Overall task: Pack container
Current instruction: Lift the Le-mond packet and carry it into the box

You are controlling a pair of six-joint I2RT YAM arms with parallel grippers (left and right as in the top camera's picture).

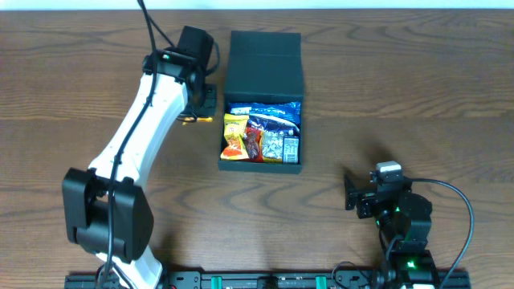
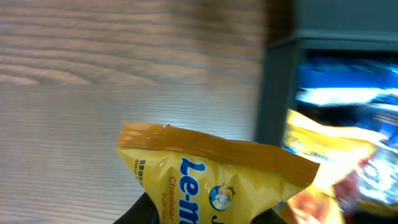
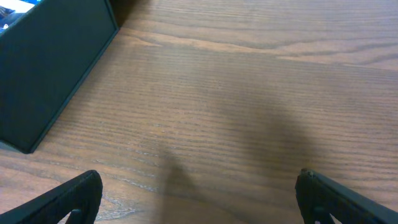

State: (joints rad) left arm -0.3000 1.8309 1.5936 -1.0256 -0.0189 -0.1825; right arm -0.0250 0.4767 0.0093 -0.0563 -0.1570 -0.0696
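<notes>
the left arm [image 1: 136,128] has a long white link between bulky black joints; a thin black cable [image 1: 148,22] leaves it toward 12 o'clock. the right arm [image 1: 399,218] is black with small green lights [image 1: 393,212], and the right gripper [image 3: 199,179] has matte black fingers [image 3: 68,200].

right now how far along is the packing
Done: several snack packets already lie inside the open container. In hand: the left tool grips a yellow packet just outside the container's side wall. Left: get that packet in and fold down the lid, which stands open. The right tool is open and empty over the table.
</notes>
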